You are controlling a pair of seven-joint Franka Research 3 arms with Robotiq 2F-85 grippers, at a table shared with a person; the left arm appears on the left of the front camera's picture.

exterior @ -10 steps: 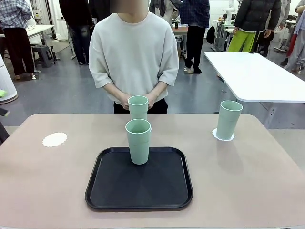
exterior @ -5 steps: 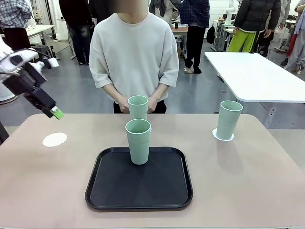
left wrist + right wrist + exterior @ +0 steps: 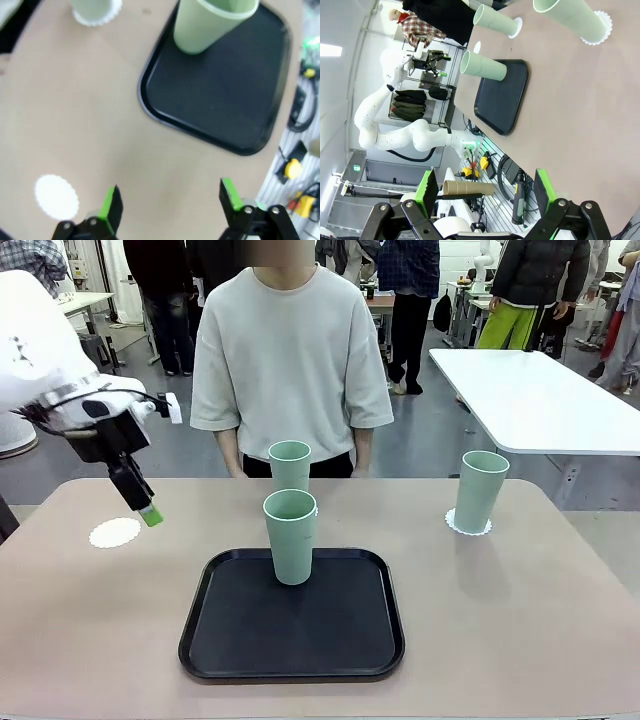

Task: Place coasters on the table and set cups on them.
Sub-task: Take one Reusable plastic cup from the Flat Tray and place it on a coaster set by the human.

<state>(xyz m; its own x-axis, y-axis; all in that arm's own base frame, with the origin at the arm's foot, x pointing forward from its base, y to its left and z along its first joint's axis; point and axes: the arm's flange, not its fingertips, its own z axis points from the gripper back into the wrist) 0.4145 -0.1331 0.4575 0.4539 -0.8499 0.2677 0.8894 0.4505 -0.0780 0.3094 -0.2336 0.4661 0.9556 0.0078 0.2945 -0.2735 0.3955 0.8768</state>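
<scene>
My left tool point(image 3: 148, 511) hangs wide open and empty above the worktop point(image 3: 500, 620) near the bare coaster point(image 3: 115, 533), while the cup point(image 3: 290, 537) for it stands on the tray point(image 3: 300, 645), and if I pass low, it may drag this light coaster away.

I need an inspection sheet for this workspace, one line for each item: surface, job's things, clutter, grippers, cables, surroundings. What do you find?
surface: beige table; black tray in the middle.
job's things: tray cup upright, no coaster under it; right cup on right coaster; far cup on far coaster; spare coaster bare at the left.
clutter: nothing seen.
grippers: left gripper open, empty, hovering near the spare coaster; right gripper open, empty.
cables: black leads beyond the table's edge, off the top.
surroundings: person at the far side; white table behind.
</scene>
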